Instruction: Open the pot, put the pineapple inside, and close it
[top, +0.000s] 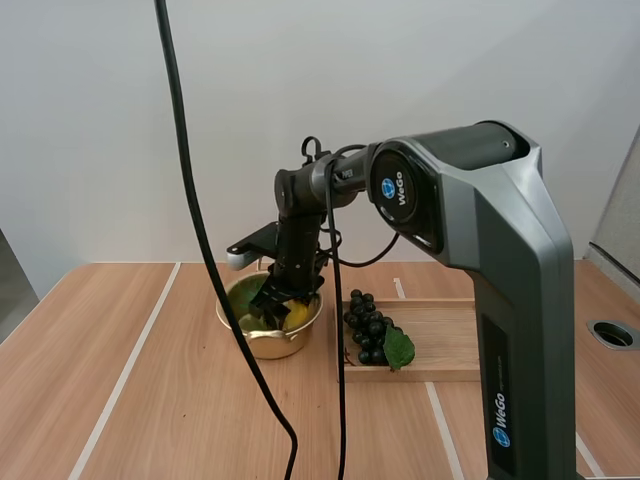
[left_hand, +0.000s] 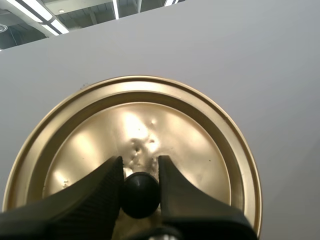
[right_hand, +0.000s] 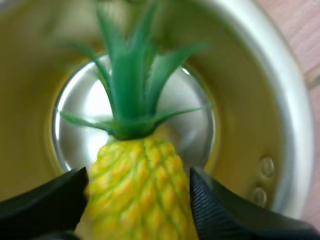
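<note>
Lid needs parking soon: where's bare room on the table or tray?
Bare table left of and in front of the pot; tray free right of the grapes. Crowded at the pot: right claw is open around the pineapple inside it.

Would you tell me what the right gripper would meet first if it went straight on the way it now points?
Probably the floor of the pot: the right gripper points down into it, and the pineapple sits loose between its fingers. Depth unclear.

The pineapple (right_hand: 140, 192) is in the pot (top: 268, 346); grapes (top: 366, 326) on the tray (top: 445, 338), right of the pot.
</note>
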